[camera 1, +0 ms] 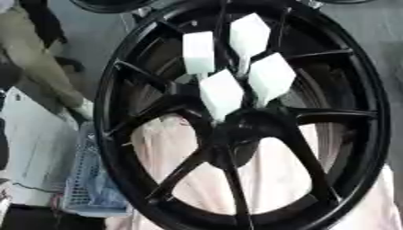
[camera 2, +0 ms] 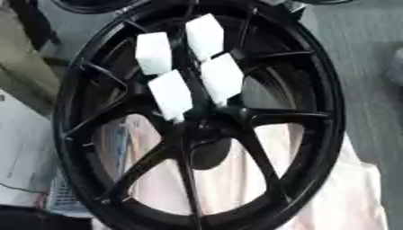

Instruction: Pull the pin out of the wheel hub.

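The pin to be pulled is showing as one of four white, block-headed pins clustered just above the wheel hub (camera 1: 236, 128), in the upper middle of the left eye view; the lowest pin (camera 1: 221, 93) is tapering down toward the hub centre, and its tip seems to be sitting in or right at the hub, though the seating itself is too dark to make out. The black wheel (camera 1: 108, 117) is filling almost the whole frame, tilted, with its spokes (camera 1: 185, 168) fanning out over a pale pink cloth (camera 1: 275, 184), and a blue basket (camera 1: 87, 191) is lying at the lower left. No robot hand is appearing here, so what the fingers are doing cannot be told. In the right eye view the same cluster is sitting further toward the upper left, with the topmost pin (camera 2: 204, 36) meeting the right pin just below and the left pin (camera 2: 154, 53) apart from it; again neither hand is showing. To do this step well, a hand should probably be coming in from above, pinching one white head by its flat sides without knocking the pins beside it, and drawing it out along the pin's own slanted axis rather than sideways, so that it is not jamming in the hole.
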